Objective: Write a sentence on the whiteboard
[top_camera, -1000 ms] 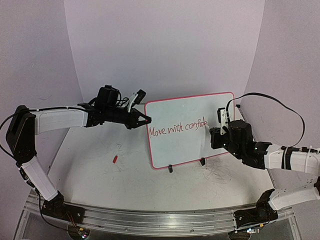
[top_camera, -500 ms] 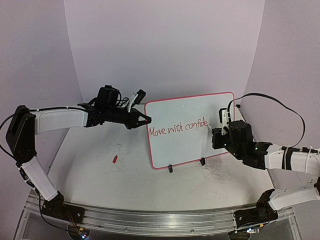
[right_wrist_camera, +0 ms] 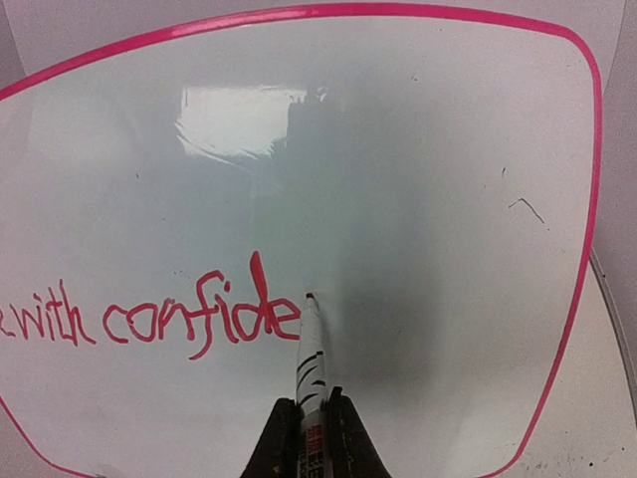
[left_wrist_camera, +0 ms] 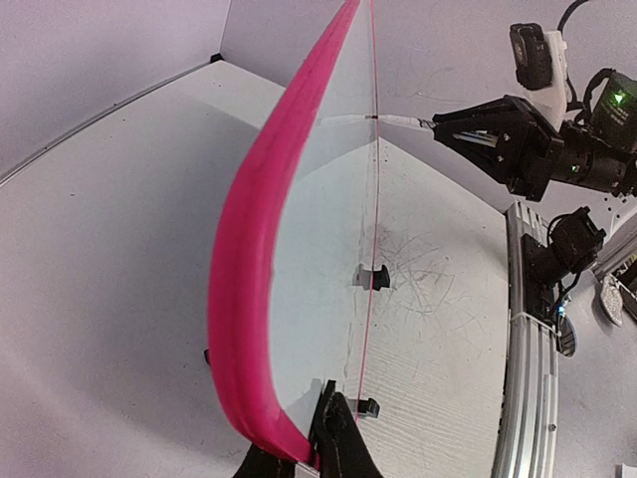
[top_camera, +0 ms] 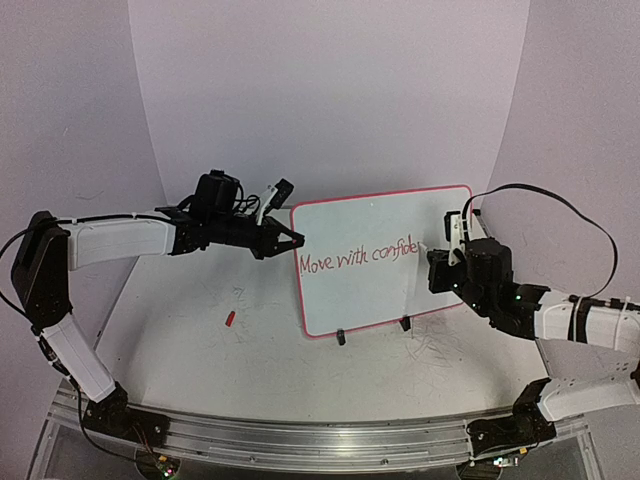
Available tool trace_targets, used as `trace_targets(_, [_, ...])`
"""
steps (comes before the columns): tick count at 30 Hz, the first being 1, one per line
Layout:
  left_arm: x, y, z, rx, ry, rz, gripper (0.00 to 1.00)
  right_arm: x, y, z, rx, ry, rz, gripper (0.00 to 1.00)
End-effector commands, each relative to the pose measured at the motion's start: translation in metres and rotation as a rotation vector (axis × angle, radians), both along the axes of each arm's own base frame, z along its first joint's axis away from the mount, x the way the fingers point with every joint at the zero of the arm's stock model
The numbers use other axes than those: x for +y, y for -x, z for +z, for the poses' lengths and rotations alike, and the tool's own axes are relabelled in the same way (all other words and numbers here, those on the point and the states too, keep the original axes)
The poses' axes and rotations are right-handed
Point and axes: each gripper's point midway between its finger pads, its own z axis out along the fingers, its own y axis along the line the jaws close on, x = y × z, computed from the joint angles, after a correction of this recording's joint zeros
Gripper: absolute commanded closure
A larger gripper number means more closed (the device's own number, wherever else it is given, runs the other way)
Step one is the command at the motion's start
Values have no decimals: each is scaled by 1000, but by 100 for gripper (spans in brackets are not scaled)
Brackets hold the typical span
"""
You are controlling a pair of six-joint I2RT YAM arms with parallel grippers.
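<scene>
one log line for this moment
left jaws: shut on whiteboard edge | right jaws: shut on marker | marker tip: at whiteboard, just right of "confide" | sentence: reads "Move with confide" so far

right wrist cam chops the sentence (right_wrist_camera: 159,321) off at its left edge; left wrist sees the whiteboard (left_wrist_camera: 249,261) edge-on — lettering unreadable there

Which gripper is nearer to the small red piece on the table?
Left. The left gripper grips the whiteboard by its left edge, behind the red piece; the right gripper holds a marker farther right.
</scene>
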Motion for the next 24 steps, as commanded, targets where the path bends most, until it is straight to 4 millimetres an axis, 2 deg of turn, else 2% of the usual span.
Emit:
trace_targets(1, [19, -22, -23, -95, -154, 105, 100, 0, -9, 20, -46, -18, -19, 100])
trace_targets(11, [19, -22, -24, -94, -157, 104, 100, -1, -10, 2, 2, 8, -28, 100])
trace_targets(18, [19, -23, -24, -95, -156, 104, 100, -3, -2, -13, 47, 7, -16, 100])
trace_targets(24, [18, -22, -25, -93, -158, 103, 100, -1, -1, -16, 59, 4, -8, 100])
